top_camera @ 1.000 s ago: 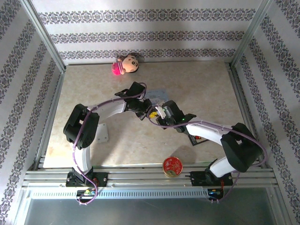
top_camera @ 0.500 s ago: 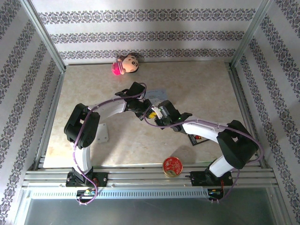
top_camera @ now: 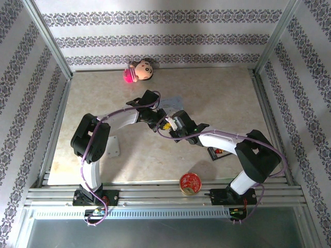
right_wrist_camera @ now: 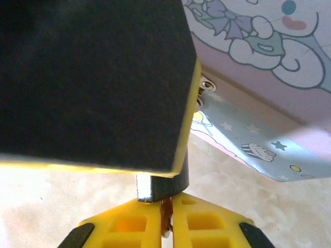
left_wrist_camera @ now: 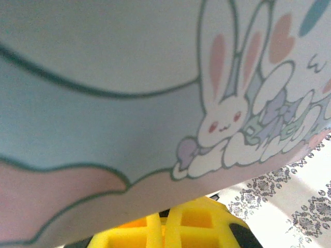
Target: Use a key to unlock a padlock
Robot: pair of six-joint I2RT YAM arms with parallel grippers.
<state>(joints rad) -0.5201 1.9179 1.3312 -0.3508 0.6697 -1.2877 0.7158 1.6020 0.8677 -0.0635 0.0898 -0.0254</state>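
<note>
A pale blue box (top_camera: 175,101) printed with a white bunny (left_wrist_camera: 227,111) is held up above mid-bench. A round-headed doll (top_camera: 139,71) with a pink part sits against the far patterned wall (top_camera: 165,39). On the marbled bench (top_camera: 227,98), a flat black card (top_camera: 218,153) lies right of centre and what looks like a red round tin (top_camera: 190,183) sits at the near edge.

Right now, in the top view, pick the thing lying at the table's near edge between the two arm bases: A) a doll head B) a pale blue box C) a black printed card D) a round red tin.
D: the round red tin sits at the near edge of the table, while the doll head lies at the far edge.
</note>
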